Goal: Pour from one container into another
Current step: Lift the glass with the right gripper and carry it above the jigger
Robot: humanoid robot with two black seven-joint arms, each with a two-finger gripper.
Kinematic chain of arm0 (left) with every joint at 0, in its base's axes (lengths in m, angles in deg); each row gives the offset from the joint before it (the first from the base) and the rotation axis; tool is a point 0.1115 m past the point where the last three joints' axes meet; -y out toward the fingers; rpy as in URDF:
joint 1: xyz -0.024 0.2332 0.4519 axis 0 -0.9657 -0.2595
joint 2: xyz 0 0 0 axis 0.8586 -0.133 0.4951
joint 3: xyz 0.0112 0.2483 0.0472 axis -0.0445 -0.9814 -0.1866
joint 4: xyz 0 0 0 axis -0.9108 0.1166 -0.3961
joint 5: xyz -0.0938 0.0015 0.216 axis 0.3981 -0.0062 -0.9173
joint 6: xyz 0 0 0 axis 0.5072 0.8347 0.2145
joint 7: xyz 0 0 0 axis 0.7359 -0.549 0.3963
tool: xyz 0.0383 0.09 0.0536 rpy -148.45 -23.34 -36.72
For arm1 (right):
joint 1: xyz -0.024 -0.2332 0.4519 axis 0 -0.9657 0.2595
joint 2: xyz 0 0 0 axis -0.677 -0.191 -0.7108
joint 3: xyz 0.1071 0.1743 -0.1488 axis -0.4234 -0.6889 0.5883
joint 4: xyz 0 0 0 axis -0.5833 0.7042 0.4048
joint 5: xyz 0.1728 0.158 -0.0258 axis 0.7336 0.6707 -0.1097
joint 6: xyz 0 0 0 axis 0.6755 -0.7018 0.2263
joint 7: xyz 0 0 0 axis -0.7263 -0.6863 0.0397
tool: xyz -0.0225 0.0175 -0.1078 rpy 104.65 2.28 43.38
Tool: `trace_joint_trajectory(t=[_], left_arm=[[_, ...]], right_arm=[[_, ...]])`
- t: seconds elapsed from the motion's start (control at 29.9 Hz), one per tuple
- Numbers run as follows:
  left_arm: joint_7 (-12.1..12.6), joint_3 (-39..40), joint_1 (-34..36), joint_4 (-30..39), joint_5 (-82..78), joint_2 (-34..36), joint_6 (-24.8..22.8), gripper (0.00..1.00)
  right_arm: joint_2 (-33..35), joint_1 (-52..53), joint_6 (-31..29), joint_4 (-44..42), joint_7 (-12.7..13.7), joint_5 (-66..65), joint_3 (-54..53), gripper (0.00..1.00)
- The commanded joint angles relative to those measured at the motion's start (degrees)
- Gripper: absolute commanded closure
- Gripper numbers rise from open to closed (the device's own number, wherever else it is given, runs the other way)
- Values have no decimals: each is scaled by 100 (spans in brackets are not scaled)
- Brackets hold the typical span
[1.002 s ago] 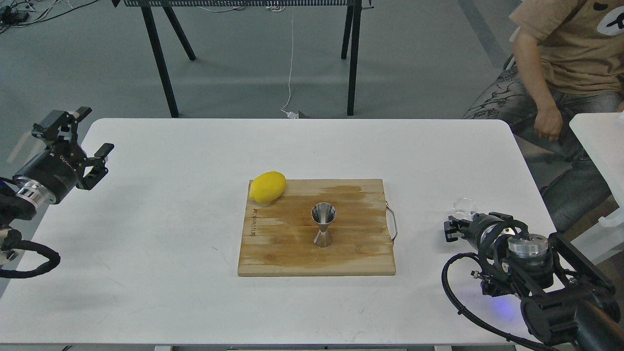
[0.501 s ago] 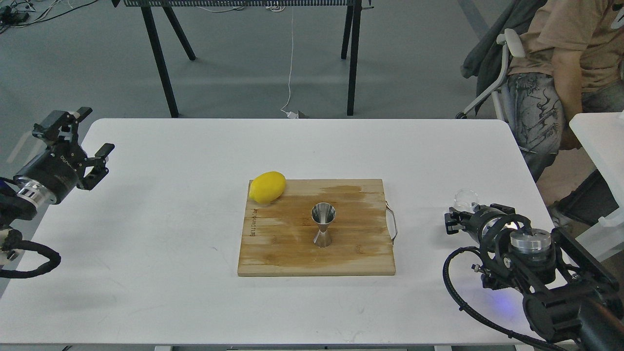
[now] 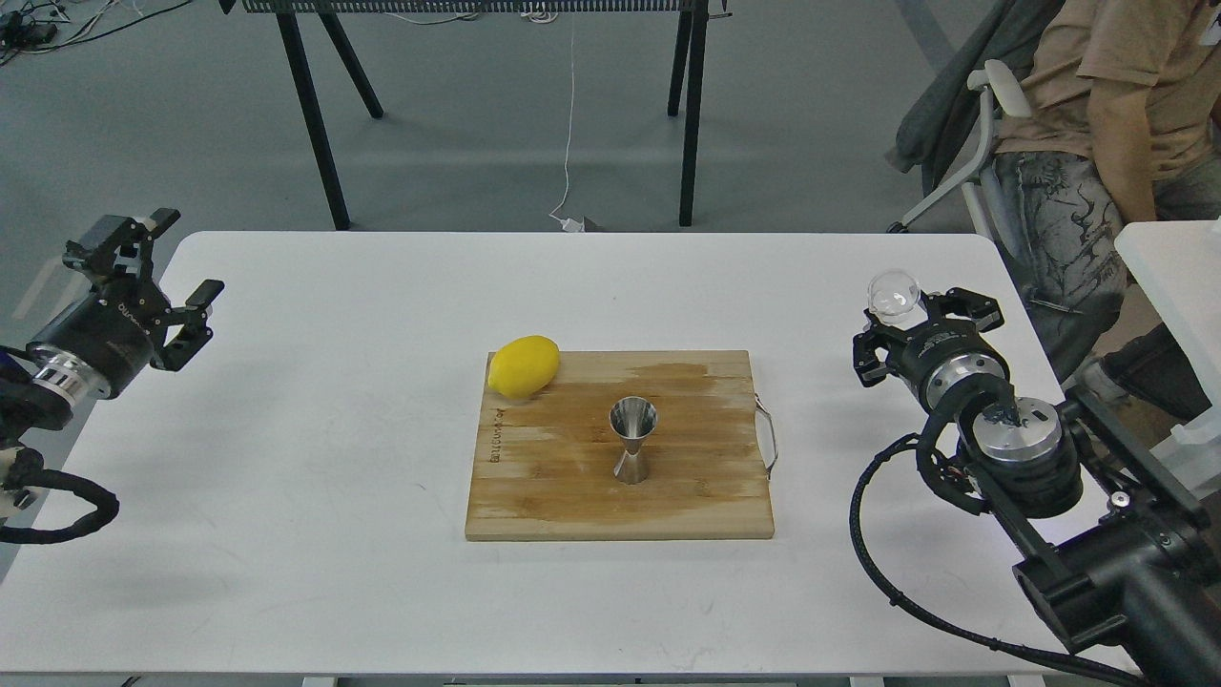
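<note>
The small clear glass cup [image 3: 894, 293] hangs above the table's right side, and my right gripper [image 3: 911, 315] is shut on it. On the wooden cutting board [image 3: 572, 487] in the middle of the table, the shiny steel jigger [image 3: 633, 441] stands upright with its open cone facing up. The cup is well to the right of the jigger and a little farther back. At the table's left edge my left gripper [image 3: 181, 258] is open and holds nothing.
A yellow lemon [image 3: 524, 365] rests on the board's back left corner. A wet stain spreads over the board. At the far right a person [image 3: 1097, 124] sits on a chair, next to a second white table [image 3: 1173, 277]. A black-legged rack [image 3: 315, 114] stands behind the table.
My right gripper has risen and moved away from me with the glass cup in it. The seated person has shifted to the right. My left arm, the jigger and the lemon have stayed put.
</note>
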Motion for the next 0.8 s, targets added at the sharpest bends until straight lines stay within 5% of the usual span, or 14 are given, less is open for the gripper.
trace_joint_trajectory(t=[0.0, 0.77], left_arm=[[0, 0, 4, 0, 0, 0, 0, 5], [0, 0, 4, 0, -9, 0, 0, 5]], right_arm=[[-90, 179, 0, 223, -6, -616, 351, 59], [-302, 548, 0, 654, 21, -3226, 2382, 59]])
